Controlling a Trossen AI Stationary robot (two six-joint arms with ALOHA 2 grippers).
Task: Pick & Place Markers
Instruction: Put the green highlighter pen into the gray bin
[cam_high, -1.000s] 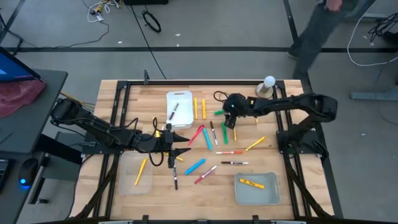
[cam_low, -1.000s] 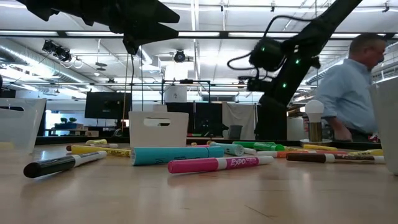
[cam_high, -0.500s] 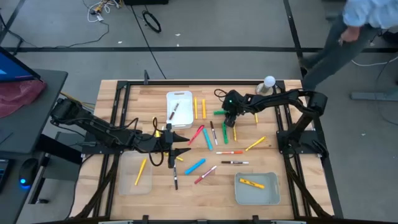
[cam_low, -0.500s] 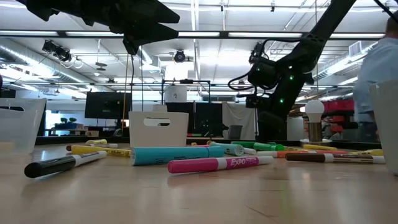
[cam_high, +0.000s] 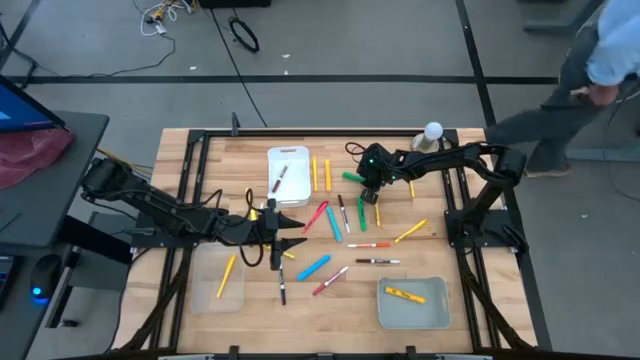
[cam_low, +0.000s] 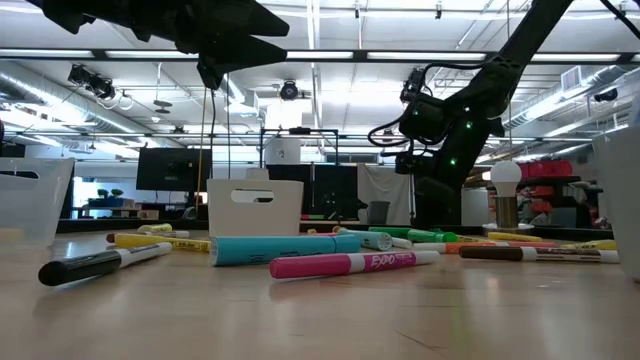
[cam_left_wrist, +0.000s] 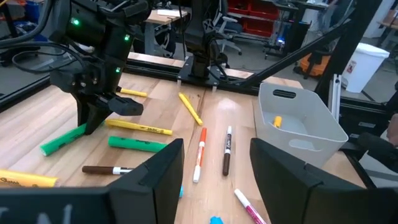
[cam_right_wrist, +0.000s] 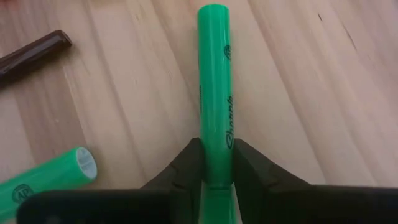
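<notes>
Right gripper (cam_right_wrist: 216, 168) — low at the table's far middle, fingers closed on one end of a green marker (cam_right_wrist: 214, 93) lying on the wood, a second green marker (cam_right_wrist: 46, 177) just beside it. Left gripper (cam_high: 290, 228) — hovering mid-table, fingers apart, holding nothing. Other markers (cam_high: 325, 268) scattered across the table (cam_high: 200, 160); one yellow marker (cam_high: 405, 294) in the near right tray (cam_high: 412, 316).

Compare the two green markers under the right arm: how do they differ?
The green marker between the right gripper fingers is pinched at one end; the other green marker lies free beside it, pointing a different way and mostly out of the wrist view. Both are green highlighters on wood.
</notes>
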